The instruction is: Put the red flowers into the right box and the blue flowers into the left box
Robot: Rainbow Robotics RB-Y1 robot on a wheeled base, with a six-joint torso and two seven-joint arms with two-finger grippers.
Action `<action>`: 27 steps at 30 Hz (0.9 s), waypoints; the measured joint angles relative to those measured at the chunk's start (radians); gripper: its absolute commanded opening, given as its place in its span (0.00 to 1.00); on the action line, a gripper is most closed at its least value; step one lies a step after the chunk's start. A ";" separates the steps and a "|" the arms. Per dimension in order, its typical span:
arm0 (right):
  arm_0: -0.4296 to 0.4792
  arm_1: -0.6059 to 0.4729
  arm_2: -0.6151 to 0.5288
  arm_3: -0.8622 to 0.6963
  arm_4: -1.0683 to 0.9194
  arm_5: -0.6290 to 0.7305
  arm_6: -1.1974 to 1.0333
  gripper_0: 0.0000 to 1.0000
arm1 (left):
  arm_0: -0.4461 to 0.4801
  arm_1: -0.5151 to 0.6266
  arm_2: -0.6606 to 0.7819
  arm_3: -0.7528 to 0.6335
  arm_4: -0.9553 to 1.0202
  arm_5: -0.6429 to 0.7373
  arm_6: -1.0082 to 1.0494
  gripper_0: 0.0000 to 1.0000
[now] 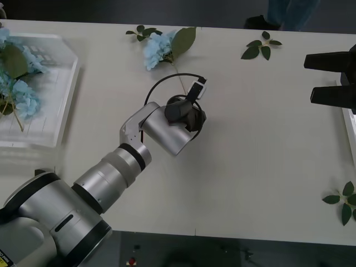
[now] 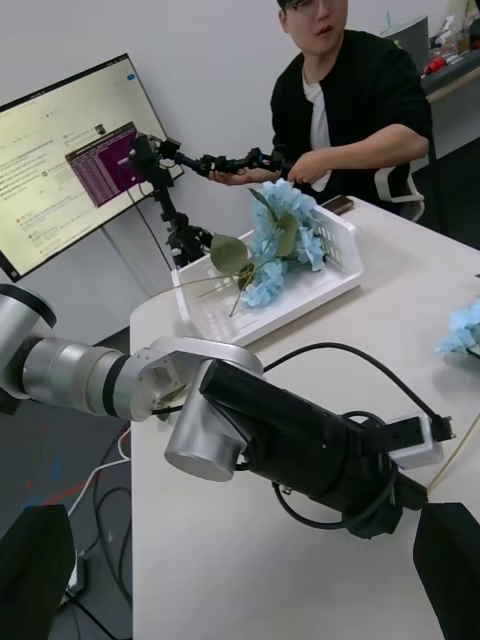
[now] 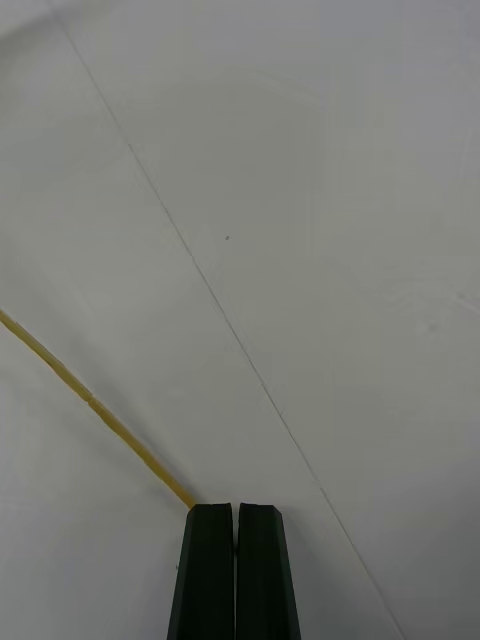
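The white counter (image 1: 250, 167) spans the front view. On it, the left arm (image 1: 111, 172) reaches from the near left corner toward the middle, its silver forearm angled up and to the right, its wrist bent over so the black end effector points down at the counter surface, a black cable looping around it.

The left box (image 1: 55, 111) sits at the counter's far left edge and holds several blue flowers (image 1: 25, 97) lying across its gridded floor, with a big green leaf among them. From the right wrist view the same box (image 2: 330, 275) shows beyond the left arm, blooms heaped inside.

One more blue flower (image 1: 158, 47) lies on the counter at the far edge, just beyond the left wrist, its leaf (image 1: 183, 40) beside the bloom and its thin stem (image 1: 181, 80) running toward the wrist. In the left wrist view the left end effector (image 3: 237, 520) has its two black fingers pressed together, and the pale yellowish stem (image 3: 95, 405) runs straight into their tips — pinched there, by the look of it.

The right end effector (image 1: 334, 80) hangs over the counter's right edge, its two black fingers spread wide, holding nothing. A narrow strip of the right box (image 1: 351, 130) shows just below it.

Loose leaf sprigs (image 1: 260, 47) lie at the far edge, and another (image 1: 344, 203) at the near right — one of the far ones right beside the blue flower there.
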 measured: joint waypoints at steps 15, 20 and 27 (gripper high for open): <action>0.000 0.000 0.000 0.000 0.000 0.000 0.000 1.00 | -0.007 0.009 0.001 0.005 -0.012 -0.003 0.000 0.63; 0.000 0.000 0.000 0.000 0.000 0.000 0.000 1.00 | -0.008 0.009 0.019 0.008 -0.012 -0.032 0.000 0.65; 0.000 0.000 0.000 0.000 0.000 0.000 0.000 1.00 | -0.008 0.009 0.045 0.008 -0.012 -0.033 0.001 0.65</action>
